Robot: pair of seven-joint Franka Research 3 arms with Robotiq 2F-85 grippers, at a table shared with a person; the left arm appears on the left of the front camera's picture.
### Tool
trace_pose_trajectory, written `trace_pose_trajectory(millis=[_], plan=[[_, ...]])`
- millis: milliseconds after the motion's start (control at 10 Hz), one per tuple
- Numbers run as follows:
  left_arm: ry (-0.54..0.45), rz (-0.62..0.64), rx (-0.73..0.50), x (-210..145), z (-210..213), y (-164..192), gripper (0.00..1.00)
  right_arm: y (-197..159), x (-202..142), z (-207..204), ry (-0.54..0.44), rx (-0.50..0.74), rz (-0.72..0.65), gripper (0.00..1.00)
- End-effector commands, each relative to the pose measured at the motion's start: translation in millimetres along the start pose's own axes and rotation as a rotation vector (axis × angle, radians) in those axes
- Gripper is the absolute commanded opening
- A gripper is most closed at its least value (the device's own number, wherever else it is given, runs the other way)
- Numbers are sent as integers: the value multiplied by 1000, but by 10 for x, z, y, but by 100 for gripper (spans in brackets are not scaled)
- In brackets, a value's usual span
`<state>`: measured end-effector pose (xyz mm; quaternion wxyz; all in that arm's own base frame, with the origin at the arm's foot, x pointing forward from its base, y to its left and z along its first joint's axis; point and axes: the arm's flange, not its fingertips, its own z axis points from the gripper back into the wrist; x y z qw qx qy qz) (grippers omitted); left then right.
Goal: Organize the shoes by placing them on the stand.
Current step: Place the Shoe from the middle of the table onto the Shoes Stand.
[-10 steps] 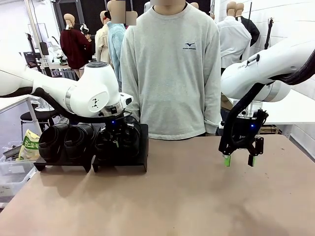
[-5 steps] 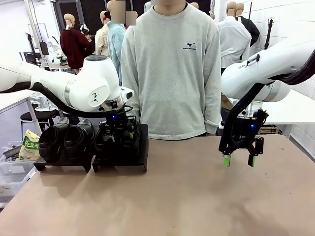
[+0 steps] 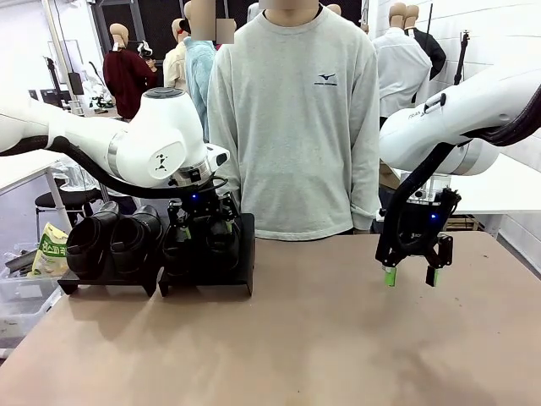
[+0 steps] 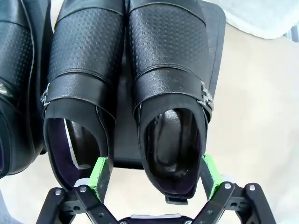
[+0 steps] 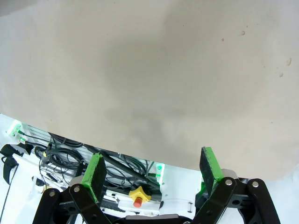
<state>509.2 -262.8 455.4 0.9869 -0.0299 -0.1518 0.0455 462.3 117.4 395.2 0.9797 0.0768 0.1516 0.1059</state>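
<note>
Release step at the stand [image 3: 245, 254]. The left gripper [image 4: 156, 179] stands spread wide, its green pads [image 4: 99, 171] flanking the heel of the last shoe [image 4: 170, 93] — seated on the stand at about 9 o'clock on the worktop [image 3: 321, 338], beside its mate [image 4: 81, 84]. Best practice: lift straight off the heel, touching neither shoe. The right gripper [image 3: 412, 277] hangs wide and empty at 3 o'clock.

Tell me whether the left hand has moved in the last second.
Yes. The left hand has risen slightly from the shoes against the fixed stand, its jaws now open.
</note>
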Motion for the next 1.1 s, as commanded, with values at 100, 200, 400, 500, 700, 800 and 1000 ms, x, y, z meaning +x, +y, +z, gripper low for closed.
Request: trace_pose_trajectory(millis=[100, 200, 400, 500, 700, 800, 1000], plan=[[-3, -1, -2, 3, -4, -3, 100, -11, -7, 1, 1, -18, 6, 100], [-3, -1, -2, 3, -4, -3, 100, -11, -7, 1, 1, -18, 6, 100], [-3, -1, -2, 3, -4, -3, 100, -11, -7, 1, 1, -18, 6, 100], [-3, -1, -2, 3, -4, -3, 100, -11, -7, 1, 1, -18, 6, 100], [-3, -1, -2, 3, -4, -3, 100, -11, -7, 1, 1, -18, 6, 100], [-3, -1, -2, 3, -4, -3, 100, -11, -7, 1, 1, -18, 6, 100], [-3, -1, -2, 3, -4, -3, 100, -11, -7, 1, 1, -18, 6, 100]])
